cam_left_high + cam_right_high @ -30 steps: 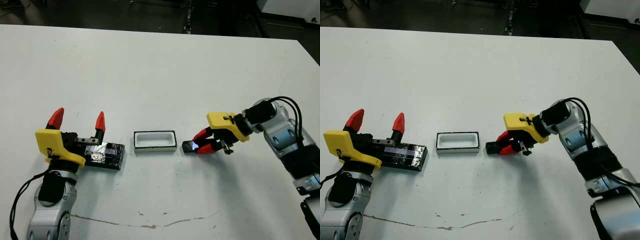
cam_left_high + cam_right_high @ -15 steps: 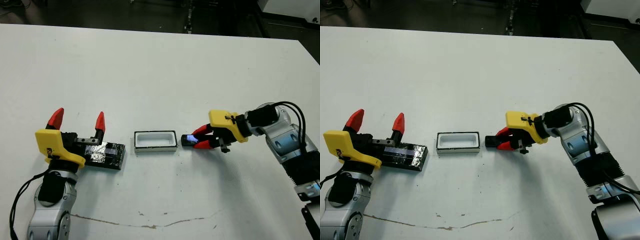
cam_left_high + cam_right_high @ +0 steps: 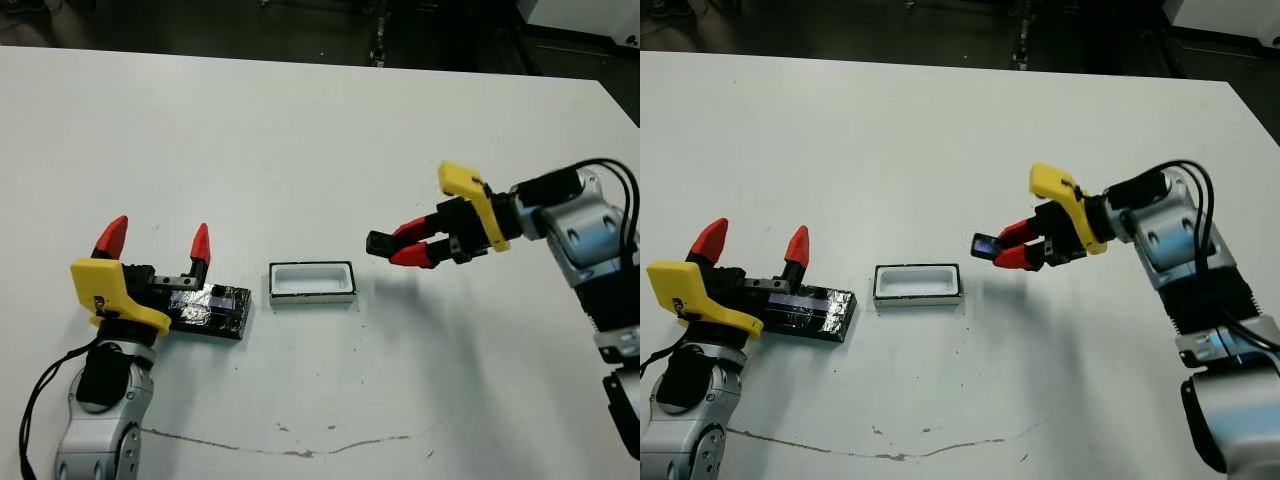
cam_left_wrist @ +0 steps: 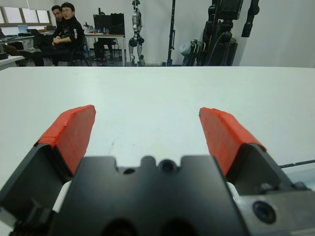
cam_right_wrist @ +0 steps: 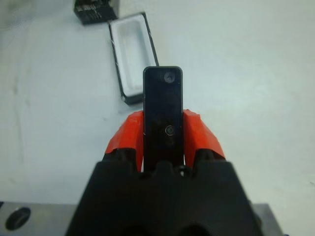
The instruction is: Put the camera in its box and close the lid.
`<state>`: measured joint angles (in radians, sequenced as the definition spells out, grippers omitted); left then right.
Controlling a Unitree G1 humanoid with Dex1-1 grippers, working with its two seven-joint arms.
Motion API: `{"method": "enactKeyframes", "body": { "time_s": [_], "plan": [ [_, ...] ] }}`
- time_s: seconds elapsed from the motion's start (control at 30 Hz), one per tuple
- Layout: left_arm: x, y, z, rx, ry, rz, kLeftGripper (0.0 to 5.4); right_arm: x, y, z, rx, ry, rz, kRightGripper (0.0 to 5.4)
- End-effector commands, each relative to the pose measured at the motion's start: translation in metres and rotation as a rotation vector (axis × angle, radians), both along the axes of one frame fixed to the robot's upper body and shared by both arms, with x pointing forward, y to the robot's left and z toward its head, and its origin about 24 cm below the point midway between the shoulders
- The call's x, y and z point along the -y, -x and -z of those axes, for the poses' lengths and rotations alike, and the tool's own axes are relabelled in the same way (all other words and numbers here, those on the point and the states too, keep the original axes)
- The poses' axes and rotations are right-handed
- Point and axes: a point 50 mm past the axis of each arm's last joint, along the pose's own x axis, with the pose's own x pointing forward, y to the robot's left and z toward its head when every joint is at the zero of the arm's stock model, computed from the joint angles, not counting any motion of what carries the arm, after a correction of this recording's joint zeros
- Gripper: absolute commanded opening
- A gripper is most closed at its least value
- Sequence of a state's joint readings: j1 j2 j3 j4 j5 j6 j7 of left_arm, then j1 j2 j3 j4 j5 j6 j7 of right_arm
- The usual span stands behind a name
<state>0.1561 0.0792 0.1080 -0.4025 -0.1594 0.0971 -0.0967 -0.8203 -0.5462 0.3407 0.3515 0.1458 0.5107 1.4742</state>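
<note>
Right claw (image 3: 1008, 245) clamped on the small slim black glossy camera bar (image 3: 986, 245) — lifted clear of the white counter (image 3: 300, 130), hanging in the air just right of the small rectangular white-rimmed box (image 3: 311, 283) and a bit above it. Free end of the bar pointing toward the box, red fingertips (image 5: 197, 132) pinching both long sides. Box sitting open, white inside showing. Flat black lid with shiny foil top (image 3: 210, 310) lying left of the box, near it but not touching. Left claw (image 3: 155, 243) spread wide open — gripping nothing, parked right at the lid's left end, red tips angled up.
</note>
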Motion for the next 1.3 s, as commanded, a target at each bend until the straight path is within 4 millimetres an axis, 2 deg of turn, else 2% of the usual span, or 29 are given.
{"method": "enactKeyframes", "body": {
  "time_s": [0.03,0.47,0.9,1.3],
  "plan": [
    [-0.001,0.002,0.002,-0.017,-0.010,-0.009,5.40,-0.010,-0.002,-0.005,0.012,0.001,-0.031,1.66],
    [0.000,0.002,0.000,-0.017,0.005,-0.006,5.40,-0.048,-0.007,-0.006,0.047,-0.034,-0.111,1.66],
    [-0.001,0.002,0.001,-0.020,0.005,-0.007,5.40,-0.072,-0.004,0.001,0.101,-0.095,-0.149,1.66],
    [-0.002,0.003,0.002,-0.019,0.006,-0.014,5.40,-0.087,0.003,0.017,0.082,-0.110,-0.172,1.66]
  ]
}}
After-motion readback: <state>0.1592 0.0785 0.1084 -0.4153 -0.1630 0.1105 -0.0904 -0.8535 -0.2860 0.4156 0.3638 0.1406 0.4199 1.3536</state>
